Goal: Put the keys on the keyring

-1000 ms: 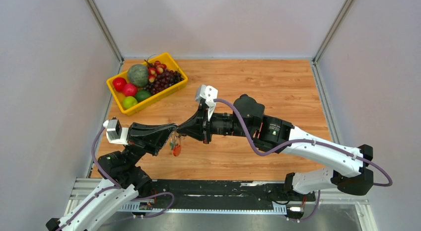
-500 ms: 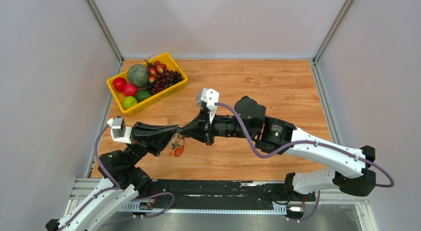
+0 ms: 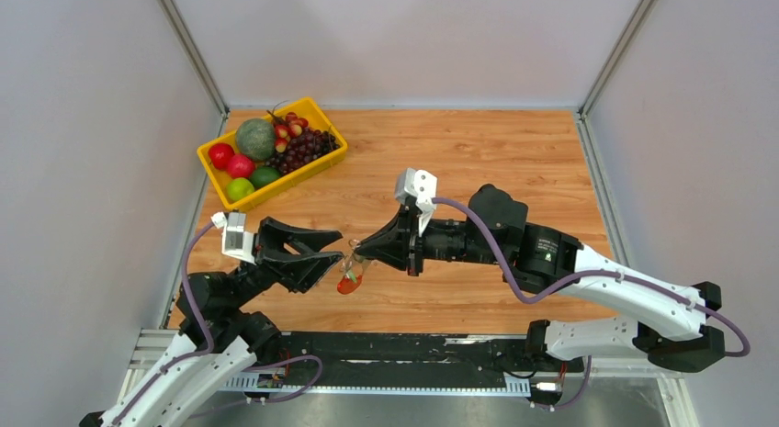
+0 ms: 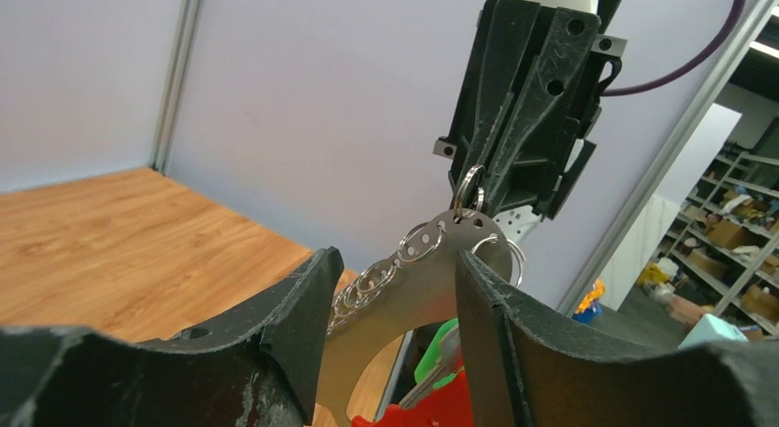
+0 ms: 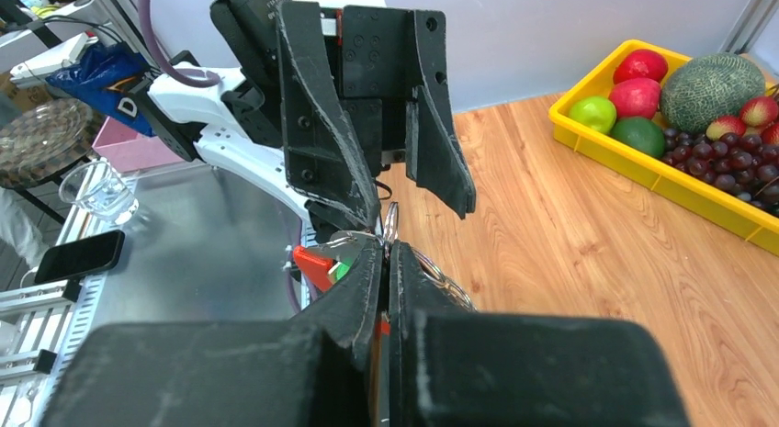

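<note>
The keyring [image 3: 348, 278] hangs in the air between the two arms, its red tag lowest. My right gripper [image 3: 357, 253] is shut on a small ring [image 4: 468, 185] at the top of the bunch. Under that ring hang the grey fan-shaped plate [image 4: 432, 262], a green bit [image 4: 443, 346] and the red tag [image 4: 432, 407]. My left gripper [image 3: 335, 250] stands open just left of the bunch, and its fingers [image 4: 308, 308] flank the plate without pinching it. A silver blade [image 4: 429, 384] shows between green bit and tag. I cannot tell whether it is the keys.
A yellow tray [image 3: 303, 174] holding a melon, apples, limes and grapes stands at the back left of the wooden table [image 3: 514, 151]. The right wrist view shows the same tray [image 5: 661, 184] to the right. Grey walls close in both sides.
My left gripper has opened and let go of the keyring. The right arm has carried the bunch a little to the right and toward the near edge, still shut on it.
</note>
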Controlling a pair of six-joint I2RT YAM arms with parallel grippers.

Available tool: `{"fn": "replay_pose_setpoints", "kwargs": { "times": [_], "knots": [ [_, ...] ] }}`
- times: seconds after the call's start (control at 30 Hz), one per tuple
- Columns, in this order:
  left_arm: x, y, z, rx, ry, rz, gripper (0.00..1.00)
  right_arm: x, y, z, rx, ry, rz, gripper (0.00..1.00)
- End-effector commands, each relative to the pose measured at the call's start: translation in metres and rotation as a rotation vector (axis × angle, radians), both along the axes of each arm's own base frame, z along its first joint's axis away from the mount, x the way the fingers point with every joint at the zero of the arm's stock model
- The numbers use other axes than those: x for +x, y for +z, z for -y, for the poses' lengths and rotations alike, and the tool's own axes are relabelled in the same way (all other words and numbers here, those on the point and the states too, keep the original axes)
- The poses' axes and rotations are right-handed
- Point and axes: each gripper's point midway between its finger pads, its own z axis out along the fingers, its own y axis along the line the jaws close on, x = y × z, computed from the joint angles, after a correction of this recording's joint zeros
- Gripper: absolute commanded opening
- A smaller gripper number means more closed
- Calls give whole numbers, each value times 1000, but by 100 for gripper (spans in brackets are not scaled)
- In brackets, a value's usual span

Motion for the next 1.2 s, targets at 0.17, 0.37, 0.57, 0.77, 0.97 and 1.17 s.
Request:
{"fn": "replay_pose_setpoints", "kwargs": {
  "times": [0.17,0.37,0.57,0.77,0.97,1.17],
  "knots": [
    [-25,8,-2,109,-59,89,65,-16,-6,15,-41,47,-50,0],
    [-36,8,6,166,-139,111,66,-30,-14,17,-99,122,-80,0],
    [-54,4,16,234,-269,168,67,-44,-18,14,-174,215,-99,0],
    [-65,1,21,315,-366,205,67,-53,-27,13,-256,283,-128,0],
    [-74,-1,22,350,-428,234,66,-54,-34,9,-304,299,-141,0],
    [-74,-6,21,415,-440,232,62,-53,-34,5,-320,305,-152,0]
  ]
}}
